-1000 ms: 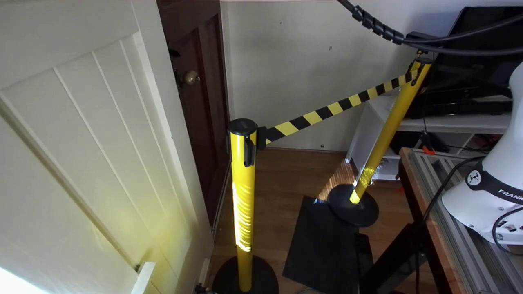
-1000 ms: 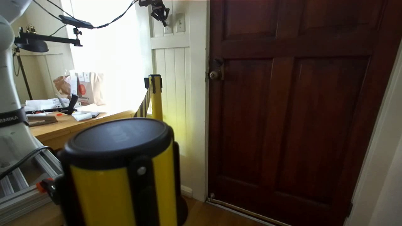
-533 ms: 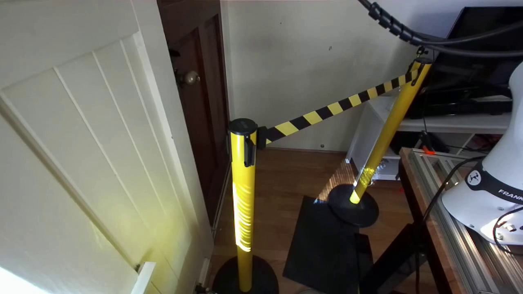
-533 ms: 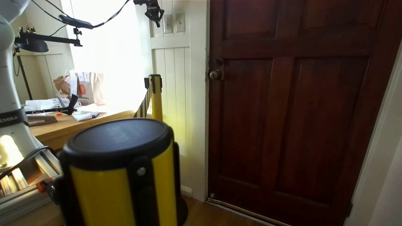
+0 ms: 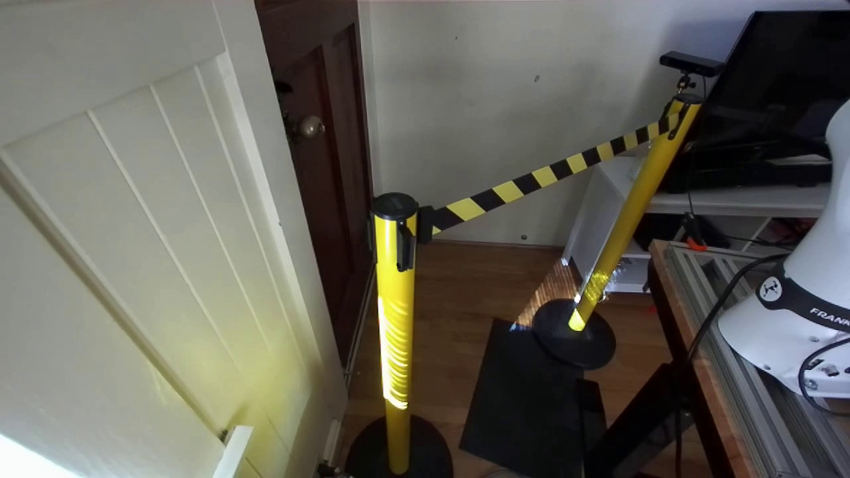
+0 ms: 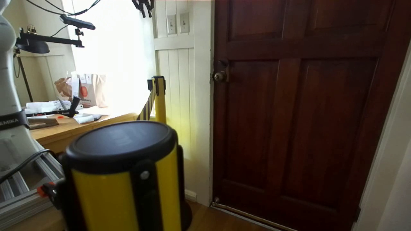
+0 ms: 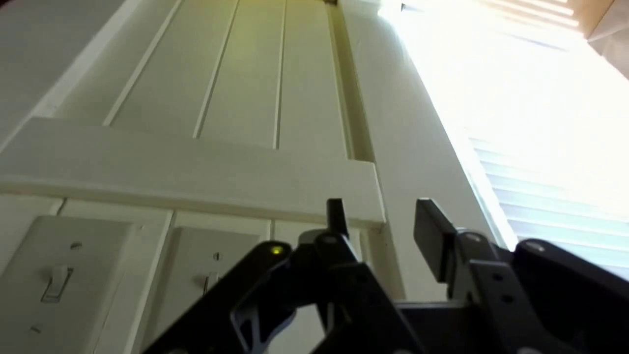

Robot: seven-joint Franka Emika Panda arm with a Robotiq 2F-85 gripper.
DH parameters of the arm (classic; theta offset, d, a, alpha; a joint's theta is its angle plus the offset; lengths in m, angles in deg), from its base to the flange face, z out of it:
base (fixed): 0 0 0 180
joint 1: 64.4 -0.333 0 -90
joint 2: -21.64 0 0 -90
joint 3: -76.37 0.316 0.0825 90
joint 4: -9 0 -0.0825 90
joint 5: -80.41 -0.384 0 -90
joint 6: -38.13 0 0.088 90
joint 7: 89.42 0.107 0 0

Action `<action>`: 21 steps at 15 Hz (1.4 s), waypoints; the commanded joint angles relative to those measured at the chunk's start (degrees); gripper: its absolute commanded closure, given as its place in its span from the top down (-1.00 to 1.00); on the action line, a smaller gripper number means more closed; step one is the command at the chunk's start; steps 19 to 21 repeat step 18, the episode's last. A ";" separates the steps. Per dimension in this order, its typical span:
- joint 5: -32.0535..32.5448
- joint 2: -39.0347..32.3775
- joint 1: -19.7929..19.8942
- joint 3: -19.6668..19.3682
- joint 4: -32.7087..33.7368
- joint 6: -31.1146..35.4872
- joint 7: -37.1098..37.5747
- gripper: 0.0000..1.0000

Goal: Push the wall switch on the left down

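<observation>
- gripper (image 6: 146, 15) sits higher and nearer the window (image 6: 110, 54) than half a second ago
- in an exterior view, left wall switch (image 6: 171, 24) lies right of it and lower, apart; long axis upright; depth unclear
- gripper partly open, nothing held
- wrist view inverted: toggle (image 7: 211, 280) half-masked by black linkage (image 7: 255, 270); position unsure
- smooth pale plate (image 7: 194, 260), painted grooved boards (image 6: 178, 86)
- reads as withdrawal; otherwise next reach goes right, down

Pale panelling (image 6: 174, 69) separates a bright window (image 6: 112, 56) from a dark door (image 6: 285, 112).
</observation>
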 commanded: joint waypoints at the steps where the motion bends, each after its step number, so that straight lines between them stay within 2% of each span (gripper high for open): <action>1: 2.40 9.71 -1.56 -0.48 -13.90 -2.70 5.60 0.50; 4: 3.05 15.07 -2.66 0.07 -21.90 -4.82 10.73 0.91; 5: 2.96 16.86 -3.05 0.27 -24.67 -5.46 12.17 0.98; 9: 2.67 24.39 -4.70 1.38 -35.79 -14.79 15.59 1.00; 10: 0.31 26.10 -4.81 1.75 -38.65 -17.65 14.66 1.00; 11: -0.58 27.54 -3.31 4.08 -41.00 -20.54 14.27 1.00; 12: 1.05 21.75 -2.58 4.04 -32.73 -18.50 13.69 1.00; 15: 0.74 25.43 -2.56 5.48 -38.30 -20.62 13.88 1.00; 21: 0.69 26.12 -2.27 5.46 -39.43 -20.60 13.86 1.00</action>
